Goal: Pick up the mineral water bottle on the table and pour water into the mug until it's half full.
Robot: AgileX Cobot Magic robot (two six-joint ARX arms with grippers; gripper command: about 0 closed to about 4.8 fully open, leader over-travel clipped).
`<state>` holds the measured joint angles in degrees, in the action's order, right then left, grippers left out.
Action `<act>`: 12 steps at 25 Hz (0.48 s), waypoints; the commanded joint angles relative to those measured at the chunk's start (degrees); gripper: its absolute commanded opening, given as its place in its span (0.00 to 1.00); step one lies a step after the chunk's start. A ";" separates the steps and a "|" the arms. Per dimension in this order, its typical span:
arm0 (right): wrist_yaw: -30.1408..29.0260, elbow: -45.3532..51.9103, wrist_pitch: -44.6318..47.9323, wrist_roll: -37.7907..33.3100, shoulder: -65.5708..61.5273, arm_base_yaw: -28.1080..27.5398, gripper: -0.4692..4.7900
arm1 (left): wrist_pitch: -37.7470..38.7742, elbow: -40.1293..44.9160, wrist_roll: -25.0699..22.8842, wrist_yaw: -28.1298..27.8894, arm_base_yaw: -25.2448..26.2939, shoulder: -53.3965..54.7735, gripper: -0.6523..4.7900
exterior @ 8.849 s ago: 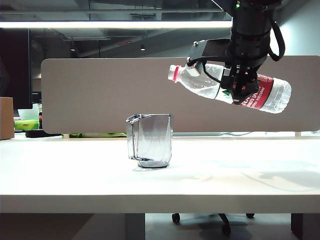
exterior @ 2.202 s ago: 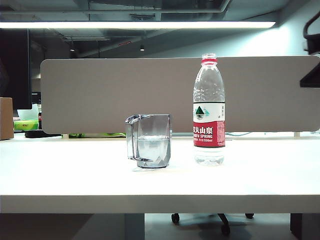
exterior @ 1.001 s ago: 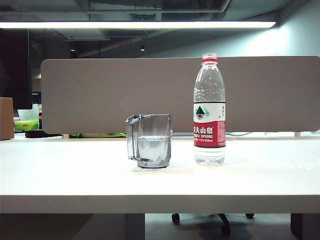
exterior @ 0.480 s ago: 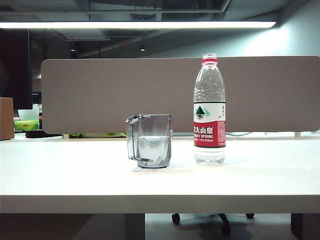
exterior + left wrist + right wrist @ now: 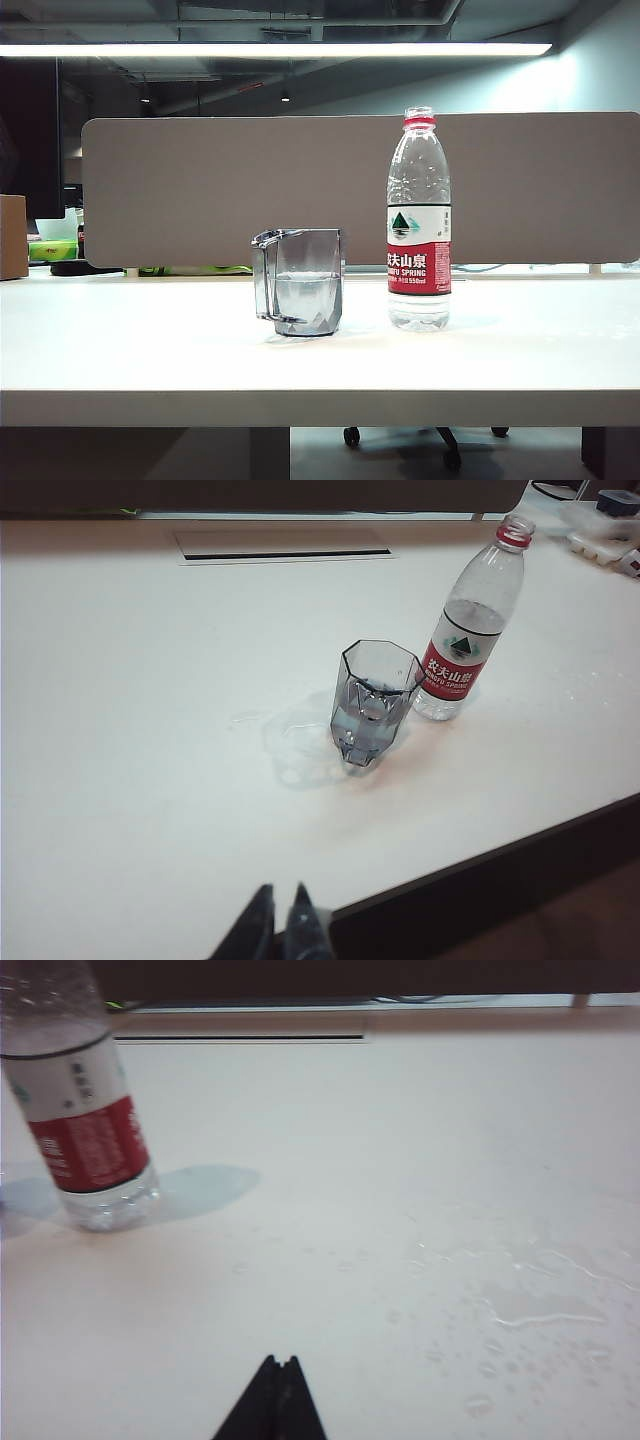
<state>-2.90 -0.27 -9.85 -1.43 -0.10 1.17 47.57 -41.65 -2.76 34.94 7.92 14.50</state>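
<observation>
Spillage looks the main risk: nearest, the left gripper (image 5: pixel 281 912) and right gripper (image 5: pixel 276 1392) hang with jaws clenched and empty above the surface (image 5: pixel 150 350), short of the mug (image 5: pixel 300 282). Just beside that mug, the uncapped bottle (image 5: pixel 418 220) would tip under any arm sweep, and droplets (image 5: pixel 520 1310) already wet the surface beyond it.

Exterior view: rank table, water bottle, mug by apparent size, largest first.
1. Table, spans the full frame width.
2. Water bottle, about twice the mug's height.
3. Mug, smallest.
Bottle and mug stand side by side, so nearness doesn't skew the ranking.
</observation>
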 commanded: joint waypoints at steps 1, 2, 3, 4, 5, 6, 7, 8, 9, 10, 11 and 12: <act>1.66 0.20 -0.42 0.17 0.11 0.42 0.09 | -0.46 -0.33 0.17 0.20 -0.07 0.07 0.16; 1.57 0.20 -0.42 0.17 0.11 0.44 0.09 | -0.46 -0.33 0.17 0.20 -0.07 0.07 0.16; 1.55 0.20 -0.42 0.17 0.11 0.42 0.09 | -0.46 -0.33 0.17 0.17 -0.07 0.07 0.16; 1.55 0.20 -0.42 0.17 0.11 0.39 0.09 | -0.46 -0.33 0.17 0.17 -0.07 0.07 0.16; 1.57 0.20 -0.42 0.17 0.11 0.26 0.09 | -0.46 -0.33 0.17 0.20 -0.07 0.07 0.16; 1.55 0.20 -0.44 0.17 0.11 0.26 0.09 | -0.46 -0.33 0.17 0.20 -0.07 0.07 0.16; 1.57 0.20 -0.42 0.17 0.11 0.26 0.09 | -0.46 -0.33 0.17 0.20 -0.07 0.07 0.16; 1.57 0.20 -0.44 0.17 0.11 0.26 0.09 | -0.46 -0.33 0.17 0.17 -0.07 0.07 0.16; 1.57 0.20 -0.44 0.17 0.11 0.26 0.09 | -0.46 -0.33 0.20 0.17 -0.07 0.07 0.16; 1.57 0.20 -0.44 0.17 0.11 0.26 0.09 | -0.46 -0.33 0.17 0.20 -0.07 0.07 0.16; 1.57 0.20 -0.44 0.17 0.11 0.26 0.09 | -1.09 -0.33 -0.46 -0.59 -0.07 0.07 0.16; 1.57 0.20 -0.44 0.17 0.11 0.26 0.09 | -1.77 -0.33 -0.57 -1.90 -0.07 0.07 0.16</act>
<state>-1.52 -0.27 -10.70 -1.43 -0.10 1.41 47.42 -41.65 -2.96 34.70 7.92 14.50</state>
